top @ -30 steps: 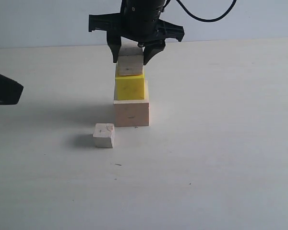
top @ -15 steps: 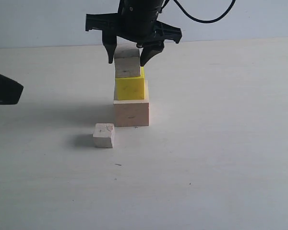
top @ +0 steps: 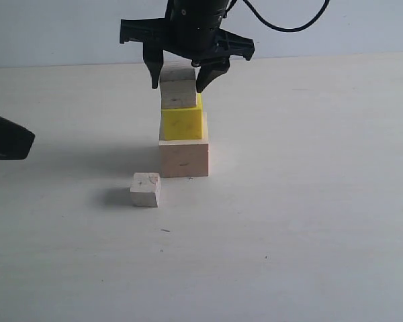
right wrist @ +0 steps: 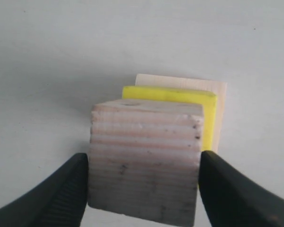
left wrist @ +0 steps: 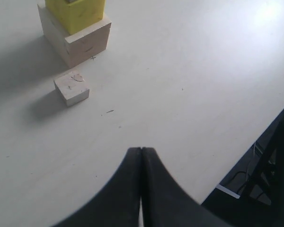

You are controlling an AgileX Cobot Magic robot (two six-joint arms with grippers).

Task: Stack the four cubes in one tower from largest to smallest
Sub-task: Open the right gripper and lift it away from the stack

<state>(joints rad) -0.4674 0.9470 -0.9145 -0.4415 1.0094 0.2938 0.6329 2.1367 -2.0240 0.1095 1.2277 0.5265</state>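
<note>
Release done on right gripper [top: 178,86]: jaws spread wide, wider than a second ago, flanking the medium wood block [top: 178,94] with a sliver of gap in the exterior view, holding nothing. Sits on the yellow block [top: 182,123], itself on the big pale block [top: 184,158]; shifted toward the yellow one's left edge in that view, no visible tilt. Three of four stacked. Smallest block [top: 146,189] alone on the desk [top: 309,201], near the tower base, front-left of it, not touching. Left gripper [left wrist: 141,156] off to the side, jaws pressed shut, empty. Next, probably: straight lift clear of the stack, then fetch the smallest block. Risk: nudging the top block on retreat.
</note>
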